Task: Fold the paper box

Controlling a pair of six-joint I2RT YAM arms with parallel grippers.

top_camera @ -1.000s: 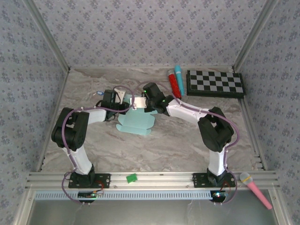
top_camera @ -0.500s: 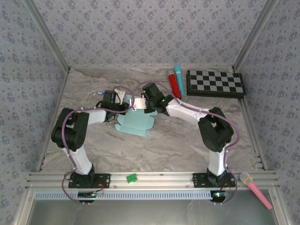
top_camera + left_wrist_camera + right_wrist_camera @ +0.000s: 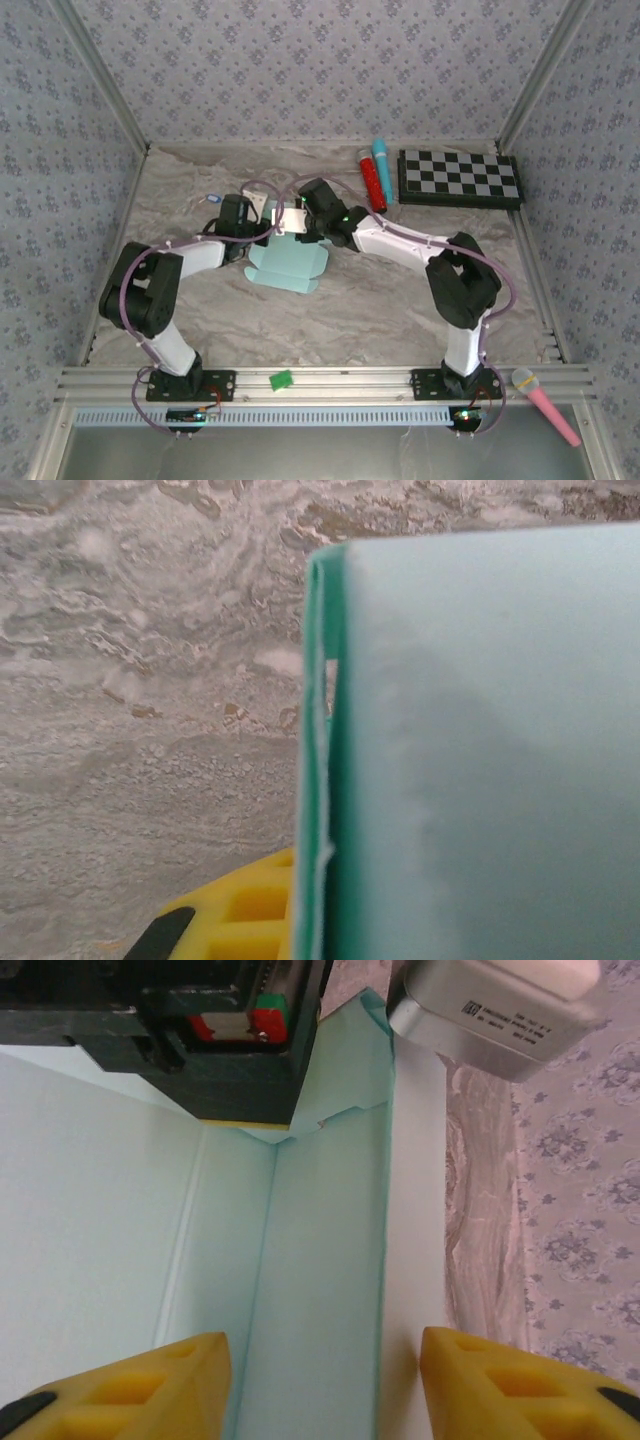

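Top external, checkerboard (image 3: 460,178), paper box (image 3: 288,265), right wrist, right gripper (image 3: 325,1380) parted

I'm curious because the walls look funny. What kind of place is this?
Probably a robot test booth: patterned walls box in a marble-look table, with a checkerboard at the back.

Blurred paper box (image 3: 480,760), edges lost
Close up it runs off right and bottom; from above its far edge hides under the left gripper (image 3: 262,232) and right gripper (image 3: 296,232).

Soft even light; blurry wrist close-ups.
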